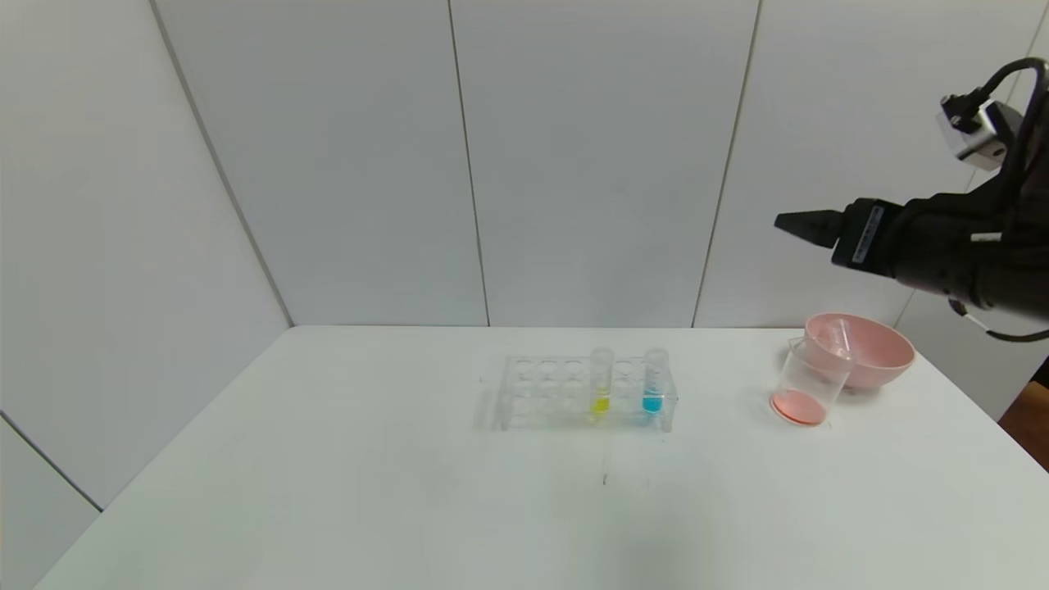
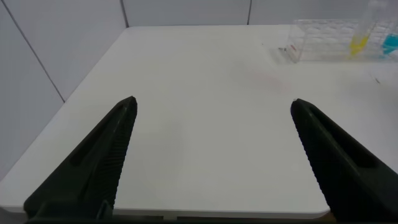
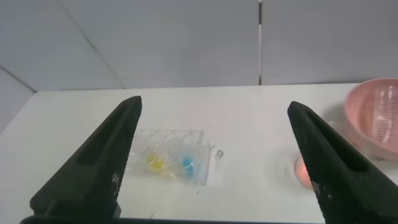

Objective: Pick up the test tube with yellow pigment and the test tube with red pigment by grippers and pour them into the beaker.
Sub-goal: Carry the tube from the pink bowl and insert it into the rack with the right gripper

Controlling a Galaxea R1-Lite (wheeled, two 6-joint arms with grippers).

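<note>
white table carries a clear rack holding the test tube with yellow pigment. right gripper, spread and empty, hovers high above the beaker; move left and down to the rack, pinch a test tube. left gripper is spread, parked.

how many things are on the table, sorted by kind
test tubes: 2, the yellow one and the blue one, both upright in the rack
rack: 1
beaker: 1, with red liquid at the bottom
pink bowl: 1
total: 5
</note>
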